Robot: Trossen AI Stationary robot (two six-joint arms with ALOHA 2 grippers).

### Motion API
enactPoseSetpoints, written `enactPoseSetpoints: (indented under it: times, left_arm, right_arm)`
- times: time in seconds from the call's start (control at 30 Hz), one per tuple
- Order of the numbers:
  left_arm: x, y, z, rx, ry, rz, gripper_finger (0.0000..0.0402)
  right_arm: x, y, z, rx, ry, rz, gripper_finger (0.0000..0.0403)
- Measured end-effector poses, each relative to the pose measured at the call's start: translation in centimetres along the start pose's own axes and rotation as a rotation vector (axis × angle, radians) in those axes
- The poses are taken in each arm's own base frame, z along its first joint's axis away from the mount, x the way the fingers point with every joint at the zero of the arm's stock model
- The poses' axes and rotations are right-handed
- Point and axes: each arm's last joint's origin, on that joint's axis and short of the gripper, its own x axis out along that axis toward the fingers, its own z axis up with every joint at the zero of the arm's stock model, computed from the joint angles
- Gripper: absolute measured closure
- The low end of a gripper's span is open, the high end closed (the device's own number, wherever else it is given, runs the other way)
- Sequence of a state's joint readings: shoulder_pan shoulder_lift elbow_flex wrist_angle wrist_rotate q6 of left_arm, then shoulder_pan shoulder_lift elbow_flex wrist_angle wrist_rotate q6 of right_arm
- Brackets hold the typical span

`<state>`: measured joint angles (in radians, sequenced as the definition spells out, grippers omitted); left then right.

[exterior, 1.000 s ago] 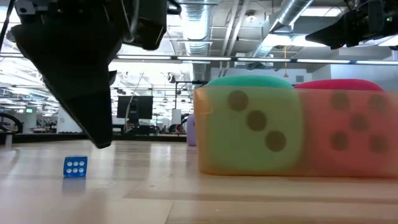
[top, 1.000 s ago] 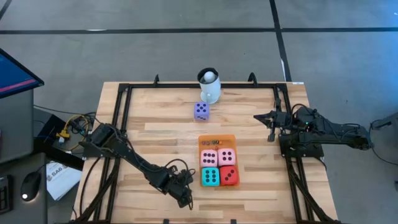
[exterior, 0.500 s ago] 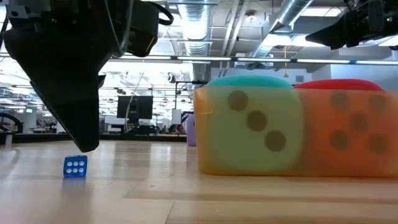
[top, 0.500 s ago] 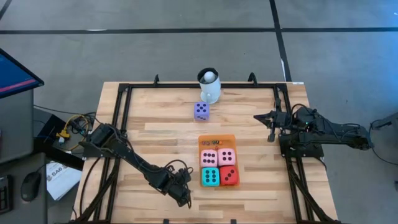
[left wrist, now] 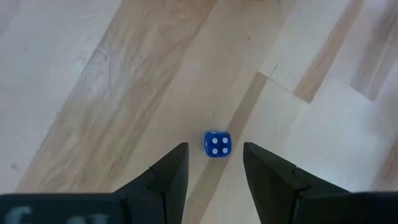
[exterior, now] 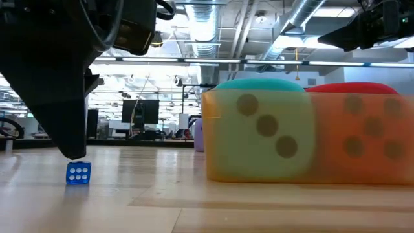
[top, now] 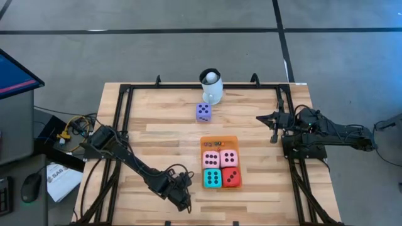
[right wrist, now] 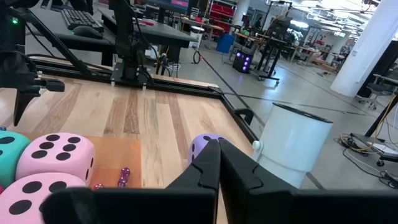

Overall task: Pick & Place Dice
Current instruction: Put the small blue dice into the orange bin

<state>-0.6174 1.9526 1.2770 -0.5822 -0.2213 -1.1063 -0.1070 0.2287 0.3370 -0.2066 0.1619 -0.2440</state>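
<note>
A tiny blue die (left wrist: 216,144) lies on the wooden table near its front edge, also in the low view (exterior: 78,173). My left gripper (left wrist: 214,163) hangs open just above it, one finger on either side, touching nothing; its dark tip (exterior: 74,150) ends right over the die. Two pink dice (top: 220,158), a teal die (top: 212,178) and a red die (top: 231,177) sit on the orange mat (top: 219,142), which also carries tiny coloured pieces (right wrist: 124,176). A purple die (top: 203,112) rests farther back. My right gripper (right wrist: 219,152) is shut and waits in the air at the right (top: 260,118).
A white mug with a ball (top: 211,86) stands at the far edge behind the purple die. A black frame (top: 125,107) runs along the table's left, far and right sides. Bare wood lies left of the mat.
My left gripper's fingertips have swung a little toward the table's left and come over the tiny blue die, staying open. The dice have not moved.
</note>
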Motion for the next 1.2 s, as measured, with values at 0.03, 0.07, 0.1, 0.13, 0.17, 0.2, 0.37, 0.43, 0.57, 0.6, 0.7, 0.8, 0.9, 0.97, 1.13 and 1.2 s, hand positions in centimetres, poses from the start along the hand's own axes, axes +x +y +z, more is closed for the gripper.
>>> enactPoseSetpoints:
  times: [0.03,0.07,0.1,0.13,0.17,0.2,0.37,0.43,0.57,0.6,0.7,0.8,0.9,0.97,1.13,1.2]
  left_arm:
    - [0.0,0.0,0.0,-0.001,-0.007,0.002,0.0257]
    - [0.1,0.0,0.0,-0.002,-0.015,0.004,0.0257]
    - [0.3,-0.1,0.1,-0.005,-0.021,-0.001,0.0257]
    - [0.5,-0.2,0.0,-0.006,-0.020,-0.001,0.0257]
    - [0.7,-0.1,0.0,-0.006,-0.016,0.005,0.0257]
    - [0.9,-0.2,-0.1,-0.007,-0.014,0.003,0.0257]
    - [1.6,-0.1,-0.3,-0.001,0.010,0.019,0.0257]
    - [1.6,-0.1,-0.4,-0.001,0.017,0.018,0.0257]
    - [1.6,-0.1,-0.4,-0.001,0.020,0.017,0.0257]
    - [1.6,-0.1,-0.4,-0.001,0.021,0.017,0.0257]
    - [1.7,-0.1,-0.4,-0.001,0.021,0.017,0.0257]
    - [1.7,-0.1,-0.4,-0.001,0.022,0.017,0.0259]
    - [1.7,-0.1,-0.4,-0.002,0.022,0.018,0.0269]
    - [1.7,0.0,-0.4,-0.002,0.023,0.019,0.0279]
    - [1.7,0.0,-0.4,-0.001,0.024,0.023,0.0311]
    - [1.7,0.0,-0.4,-0.001,0.025,0.023,0.0324]
  right_arm:
    - [0.0,0.0,0.0,0.000,0.000,0.000,0.0403]
    - [0.0,0.0,0.0,0.000,0.000,0.000,0.0403]
    - [0.0,0.0,0.0,0.000,0.000,0.000,0.0403]
    - [0.0,0.0,0.0,0.000,0.001,0.000,0.0403]
    - [0.0,0.0,0.0,0.000,0.003,0.001,0.0403]
    - [0.0,0.0,0.0,0.000,0.002,0.001,0.0403]
    - [0.0,0.0,0.0,0.000,0.003,0.001,0.0403]
    - [0.0,0.0,0.0,0.000,0.003,0.000,0.0403]
    - [0.0,0.0,0.0,0.000,0.003,0.001,0.0403]
    - [0.0,0.0,0.0,0.000,0.003,0.001,0.0403]
    - [0.0,0.0,0.0,0.000,0.003,0.001,0.0403]
    - [0.0,0.0,0.0,0.000,0.003,0.001,0.0403]
    - [0.0,0.0,0.0,0.000,0.003,0.001,0.0403]
    - [0.0,0.0,0.0,0.000,0.002,0.000,0.0403]
    - [0.0,0.0,0.0,0.000,0.002,0.000,0.0403]
    - [0.0,0.0,0.0,0.000,0.003,0.000,0.0403]
